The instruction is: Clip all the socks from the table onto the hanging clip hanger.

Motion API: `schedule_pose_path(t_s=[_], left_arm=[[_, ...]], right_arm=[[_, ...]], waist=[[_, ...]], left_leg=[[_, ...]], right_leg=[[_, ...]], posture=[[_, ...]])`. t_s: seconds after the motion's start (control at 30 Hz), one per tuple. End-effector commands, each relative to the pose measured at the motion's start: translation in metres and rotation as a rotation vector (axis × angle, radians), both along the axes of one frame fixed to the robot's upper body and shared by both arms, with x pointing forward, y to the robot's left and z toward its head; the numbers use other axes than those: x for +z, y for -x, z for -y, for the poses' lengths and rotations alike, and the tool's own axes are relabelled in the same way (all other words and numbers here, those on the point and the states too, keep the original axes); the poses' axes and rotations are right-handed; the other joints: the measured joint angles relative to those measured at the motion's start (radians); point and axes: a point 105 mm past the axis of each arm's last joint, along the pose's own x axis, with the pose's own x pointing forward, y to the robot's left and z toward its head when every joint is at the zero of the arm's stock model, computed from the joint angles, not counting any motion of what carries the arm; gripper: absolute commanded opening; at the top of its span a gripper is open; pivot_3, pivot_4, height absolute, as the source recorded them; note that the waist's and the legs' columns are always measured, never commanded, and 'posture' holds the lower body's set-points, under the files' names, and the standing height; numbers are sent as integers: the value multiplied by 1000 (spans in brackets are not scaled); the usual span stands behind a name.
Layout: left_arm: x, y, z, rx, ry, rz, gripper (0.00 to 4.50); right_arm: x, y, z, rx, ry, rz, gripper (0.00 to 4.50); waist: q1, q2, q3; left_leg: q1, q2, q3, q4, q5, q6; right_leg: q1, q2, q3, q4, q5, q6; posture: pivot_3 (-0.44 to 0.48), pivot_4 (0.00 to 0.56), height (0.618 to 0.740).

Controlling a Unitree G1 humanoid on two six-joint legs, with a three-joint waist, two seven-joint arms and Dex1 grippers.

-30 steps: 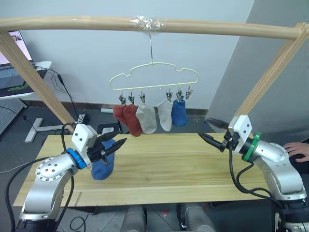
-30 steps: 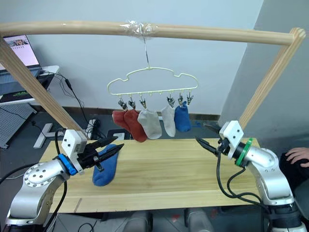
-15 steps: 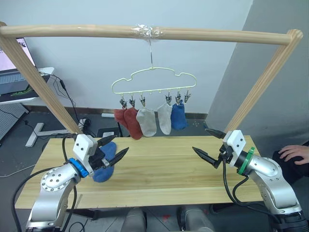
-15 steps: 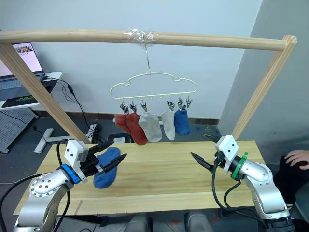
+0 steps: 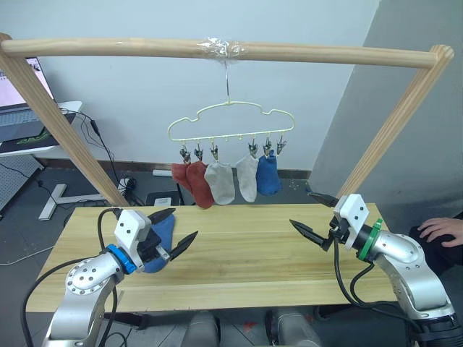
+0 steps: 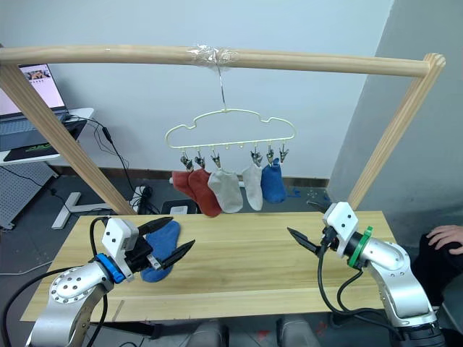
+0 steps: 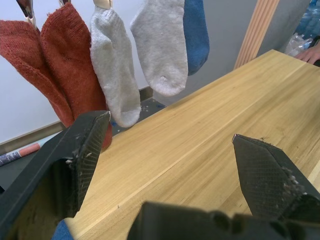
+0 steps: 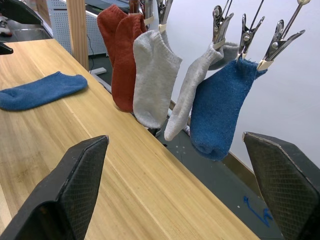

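Five socks (image 5: 224,181) hang clipped at frame centre, one blue sock (image 6: 160,249) lies lower left under the wide-open left gripper (image 6: 170,241), and the right gripper (image 6: 309,228) gapes too.

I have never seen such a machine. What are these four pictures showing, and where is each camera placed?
This is a two-armed robot standing at a wooden table. Two pictures come from cameras in its head, looking down over both arms. The other two come from a camera on each wrist, looking out between the black fingers of that arm's claw.

A white wire hanger hangs from a wooden pole. Five socks are already clipped to it: two red socks, two grey socks and one blue sock. Its last clip holds nothing.

A second blue sock lies flat on the table. The left claw is open right beside it, holding nothing. The right claw is open and empty too.
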Motion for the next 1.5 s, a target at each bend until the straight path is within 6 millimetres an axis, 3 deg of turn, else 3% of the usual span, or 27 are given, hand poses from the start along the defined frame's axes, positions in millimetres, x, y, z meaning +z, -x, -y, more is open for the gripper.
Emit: schedule_pose_path(t_s=[0.03, 0.73, 0.87, 1.5], left_arm=[[10, 0, 5, -40, -23, 66, 4456], [8, 3, 2, -82, 12, 52, 4456], [7, 4, 3, -92, -7, 57, 4456], [7, -4, -14, 24, 0, 62, 4456]], right_arm=[[15, -1, -2, 13, 12, 72, 4500], [20, -2, -4, 12, 12, 102, 4500], [20, -7, -1, -56, 3, 80, 4500], [23, -1, -7, -16, 0, 74, 4500]], waist=[[0, 0, 0], [0, 0, 0], [0, 0, 0], [0, 2, 2]], left_leg=[[0, 0, 0, 0, 0, 0], [-2, 1, 0, -5, 0, 0], [-2, 1, 1, -11, 0, 0], [-1, 1, 0, -16, 0, 0]], right_leg=[[0, 0, 0, 0, 0, 0], [-1, 0, -1, -9, 0, 0], [-1, 0, 0, -12, 0, 0], [-1, 0, -1, -12, -3, -2]], posture=[[67, 89, 735], [60, 96, 735], [59, 101, 735], [51, 126, 735]])
